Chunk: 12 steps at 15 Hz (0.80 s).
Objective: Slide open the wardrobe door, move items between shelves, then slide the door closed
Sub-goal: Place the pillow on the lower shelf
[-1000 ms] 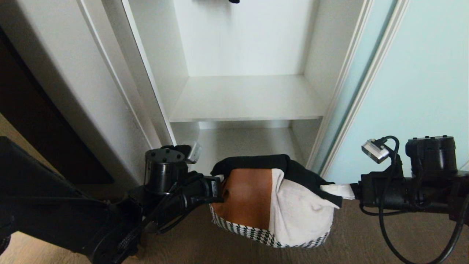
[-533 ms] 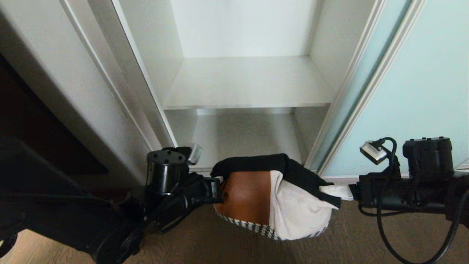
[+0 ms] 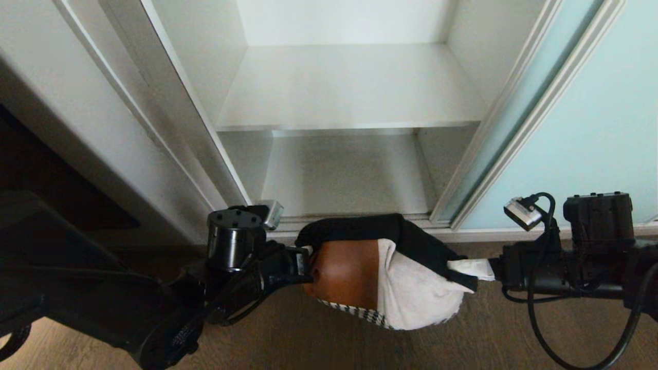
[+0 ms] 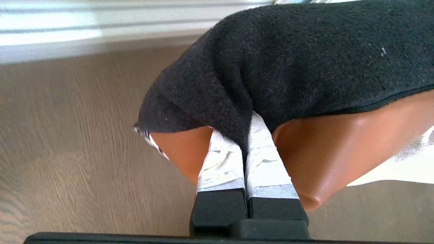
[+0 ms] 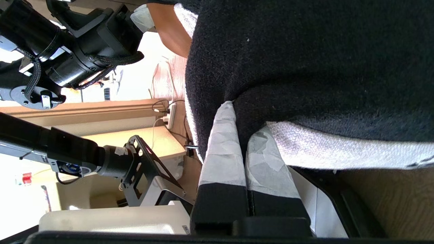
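One patchwork item hangs between my grippers just above the floor, in front of the open wardrobe. It is black, orange and white (image 3: pixel 354 267) (image 4: pixel 305 57) (image 5: pixel 305 67). A houndstooth panel shows along its lower edge. My left gripper (image 3: pixel 308 257) (image 4: pixel 242 130) is shut on the black fabric at the bundle's left end. My right gripper (image 3: pixel 470 267) (image 5: pixel 244 117) is shut on its right end. The upper shelf (image 3: pixel 349 87) and the lower shelf (image 3: pixel 344 174) are bare. The sliding wardrobe door (image 3: pixel 591 128) stands slid aside at the right.
The off-white wardrobe side post (image 3: pixel 154 103) borders the opening on the left. A bottom track (image 3: pixel 360 220) runs along the wardrobe's foot, right behind the bundle. Brown wooden floor (image 3: pixel 308 344) lies under the arms.
My body has lowered, so the shelves sit higher in the picture. Both grippers and the bundle keep their hold and now hang level with the wardrobe's foot.
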{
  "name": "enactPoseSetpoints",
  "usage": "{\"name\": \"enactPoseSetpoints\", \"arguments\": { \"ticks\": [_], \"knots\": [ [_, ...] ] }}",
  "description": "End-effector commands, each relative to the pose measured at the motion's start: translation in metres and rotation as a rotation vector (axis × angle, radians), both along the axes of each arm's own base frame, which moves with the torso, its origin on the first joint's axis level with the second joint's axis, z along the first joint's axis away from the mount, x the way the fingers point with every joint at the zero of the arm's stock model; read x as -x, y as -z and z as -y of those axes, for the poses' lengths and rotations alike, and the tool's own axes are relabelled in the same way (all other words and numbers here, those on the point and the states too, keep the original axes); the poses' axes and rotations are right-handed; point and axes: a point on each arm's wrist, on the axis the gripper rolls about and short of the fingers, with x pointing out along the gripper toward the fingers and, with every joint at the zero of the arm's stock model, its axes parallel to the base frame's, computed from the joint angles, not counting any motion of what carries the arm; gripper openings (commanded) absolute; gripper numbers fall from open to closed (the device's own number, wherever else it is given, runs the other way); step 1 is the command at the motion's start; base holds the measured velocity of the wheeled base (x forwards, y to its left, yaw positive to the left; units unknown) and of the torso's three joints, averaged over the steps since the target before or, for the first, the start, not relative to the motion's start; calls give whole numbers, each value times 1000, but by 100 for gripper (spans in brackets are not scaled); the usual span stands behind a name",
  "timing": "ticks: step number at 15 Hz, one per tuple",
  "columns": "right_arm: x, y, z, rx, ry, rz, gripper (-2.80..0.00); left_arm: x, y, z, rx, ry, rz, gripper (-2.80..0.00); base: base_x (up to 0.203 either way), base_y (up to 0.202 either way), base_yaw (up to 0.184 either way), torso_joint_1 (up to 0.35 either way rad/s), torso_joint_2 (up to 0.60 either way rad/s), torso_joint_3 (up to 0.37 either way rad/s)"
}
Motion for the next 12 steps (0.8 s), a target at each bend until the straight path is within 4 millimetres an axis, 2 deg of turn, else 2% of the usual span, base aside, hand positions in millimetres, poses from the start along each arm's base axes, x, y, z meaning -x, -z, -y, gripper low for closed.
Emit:
{"name": "enactPoseSetpoints", "arguments": {
  "ticks": [1,12],
  "knots": [
    [-1,2,0,-3,-4,-6,-280,0,0,0,5,-2,2,-280,0,0,0,5,2,-193],
    [0,2,-1,-3,-6,-8,-280,-1,4,0,-4,-2,-10,-280,0,0,0,2,2,-195]
  ]
}}
